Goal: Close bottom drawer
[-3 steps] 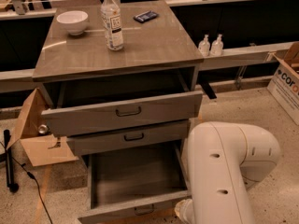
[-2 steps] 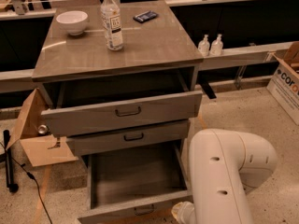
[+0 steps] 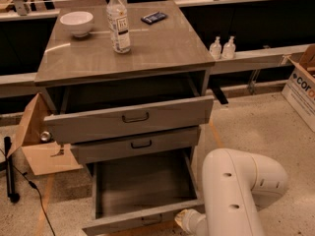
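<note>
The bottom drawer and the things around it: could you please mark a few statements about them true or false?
1. The bottom drawer is pulled far out. True.
2. A bowl lies inside it. False: the bowl sits on the cabinet top.
3. The tool is low down at the bottom drawer's front right corner. True.
4. The water bottle lies on its side. False: it stands upright.
5. The top drawer is fully shut. False: it is partly open.
</note>
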### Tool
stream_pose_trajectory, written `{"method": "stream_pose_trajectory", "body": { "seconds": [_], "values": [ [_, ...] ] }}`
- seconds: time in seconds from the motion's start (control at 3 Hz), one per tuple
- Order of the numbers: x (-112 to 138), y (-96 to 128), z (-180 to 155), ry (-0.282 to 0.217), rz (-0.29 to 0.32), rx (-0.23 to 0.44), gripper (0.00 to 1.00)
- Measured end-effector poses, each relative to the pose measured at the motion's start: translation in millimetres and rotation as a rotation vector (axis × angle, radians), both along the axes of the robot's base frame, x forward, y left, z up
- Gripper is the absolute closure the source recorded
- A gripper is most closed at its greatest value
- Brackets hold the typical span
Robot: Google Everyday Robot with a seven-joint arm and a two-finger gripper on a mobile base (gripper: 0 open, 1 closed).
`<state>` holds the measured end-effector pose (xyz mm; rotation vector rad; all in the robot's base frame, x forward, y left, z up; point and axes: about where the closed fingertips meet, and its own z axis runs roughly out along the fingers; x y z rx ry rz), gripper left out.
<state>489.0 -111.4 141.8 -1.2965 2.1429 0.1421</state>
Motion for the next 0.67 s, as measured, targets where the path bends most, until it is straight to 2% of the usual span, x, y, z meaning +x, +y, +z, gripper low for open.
{"method": "stream_pose_trajectory", "body": {
  "seconds": [0.33, 0.67],
  "values": [
    [18, 2, -6, -0.043, 0.002, 0.007, 1.00],
    [52, 7, 6, -0.137, 0.010, 0.021, 1.00]
  ]
}}
